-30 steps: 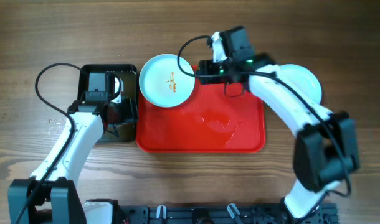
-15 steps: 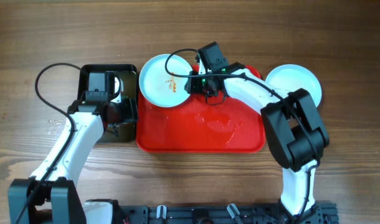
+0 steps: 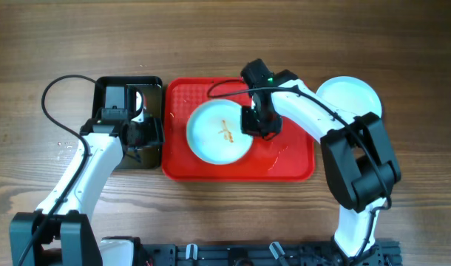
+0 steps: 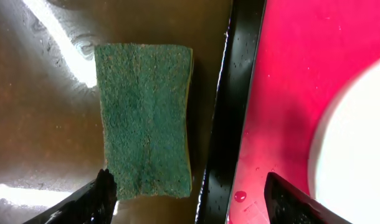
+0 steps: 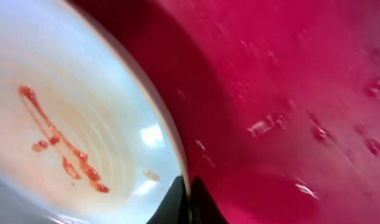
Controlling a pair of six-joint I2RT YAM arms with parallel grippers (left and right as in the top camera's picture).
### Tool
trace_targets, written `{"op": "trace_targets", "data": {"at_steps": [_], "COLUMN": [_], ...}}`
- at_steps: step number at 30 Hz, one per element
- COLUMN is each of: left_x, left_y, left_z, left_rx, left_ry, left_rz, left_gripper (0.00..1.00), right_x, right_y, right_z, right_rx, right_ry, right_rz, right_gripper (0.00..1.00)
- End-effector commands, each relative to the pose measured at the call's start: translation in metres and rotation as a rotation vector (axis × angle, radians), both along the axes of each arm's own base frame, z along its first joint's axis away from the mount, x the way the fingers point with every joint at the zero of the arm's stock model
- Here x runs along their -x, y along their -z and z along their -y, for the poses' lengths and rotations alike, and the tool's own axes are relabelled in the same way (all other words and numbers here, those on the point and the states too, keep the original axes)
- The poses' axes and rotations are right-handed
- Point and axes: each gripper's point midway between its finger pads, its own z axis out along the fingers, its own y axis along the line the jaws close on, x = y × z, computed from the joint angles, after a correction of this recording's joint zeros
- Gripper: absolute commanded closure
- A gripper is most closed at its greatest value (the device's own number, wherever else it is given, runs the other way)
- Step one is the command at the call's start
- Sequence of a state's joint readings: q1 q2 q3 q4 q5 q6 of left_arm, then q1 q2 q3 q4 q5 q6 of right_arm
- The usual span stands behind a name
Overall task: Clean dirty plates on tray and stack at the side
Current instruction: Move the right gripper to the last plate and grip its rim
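Observation:
A pale blue plate (image 3: 214, 140) with an orange-brown smear (image 3: 226, 129) lies in the middle of the red tray (image 3: 292, 166). My right gripper (image 3: 253, 124) is shut on this plate's right rim. In the right wrist view the dark fingertips (image 5: 199, 202) pinch the rim of the plate (image 5: 84, 93) over the wet tray (image 5: 289, 93). A second, plain plate (image 3: 353, 96) sits on the table right of the tray. My left gripper (image 4: 193, 199) hangs open above the near end of a green sponge (image 4: 145, 118), with nothing between its fingers.
A black tray (image 3: 107, 85) with the sponge in shallow water stands against the red tray's left side; its rim (image 4: 237, 112) runs between my left fingers. Water drops lie on the red tray. Bare wooden table surrounds both trays.
My right gripper has shut on the smeared plate's rim and pulled it from the tray's far left corner to the tray's middle. The left arm has not moved.

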State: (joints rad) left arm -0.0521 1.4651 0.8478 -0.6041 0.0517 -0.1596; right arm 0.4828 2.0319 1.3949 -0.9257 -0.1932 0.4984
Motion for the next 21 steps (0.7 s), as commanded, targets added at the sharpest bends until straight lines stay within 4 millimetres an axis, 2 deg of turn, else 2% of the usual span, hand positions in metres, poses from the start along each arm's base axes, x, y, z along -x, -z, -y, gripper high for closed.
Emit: {"op": "trace_targets", "data": {"at_steps": [1, 3, 7, 11, 14, 16, 21], "left_x": [-0.003, -0.003, -0.007, -0.023, -0.029, -0.029, -0.018], "left_y": [-0.005, -0.005, -0.006, -0.013, -0.014, -0.008, 0.036], "left_z": [0.001, 0.001, 0.001, 0.000, -0.018, -0.022, -0.023], "left_rx": [0.015, 0.015, 0.015, 0.010, -0.086, -0.114, -0.123], "left_ry": [-0.008, -0.008, -0.008, -0.008, -0.051, -0.061, -0.056], "left_rz": [0.015, 0.015, 0.031, 0.105, 0.128, 0.112, -0.029], "left_gripper": [0.26, 0.26, 0.24, 0.23, 0.24, 0.24, 0.25], "right_x": [0.011, 0.014, 0.009, 0.009, 0.008, 0.008, 0.008], "right_y": [0.003, 0.009, 0.009, 0.009, 0.009, 0.009, 0.009], "right_z": [0.021, 0.023, 0.020, 0.020, 0.019, 0.019, 0.019], "right_rx": [0.084, 0.087, 0.078, 0.076, 0.074, 0.073, 0.073], "right_ry": [-0.055, -0.052, -0.051, -0.053, -0.060, -0.063, -0.068], "right_rz": [-0.002, -0.009, 0.011, 0.014, 0.018, 0.019, 0.018], "right_gripper": [0.96, 0.96, 0.96, 0.96, 0.96, 0.96, 0.96]}}
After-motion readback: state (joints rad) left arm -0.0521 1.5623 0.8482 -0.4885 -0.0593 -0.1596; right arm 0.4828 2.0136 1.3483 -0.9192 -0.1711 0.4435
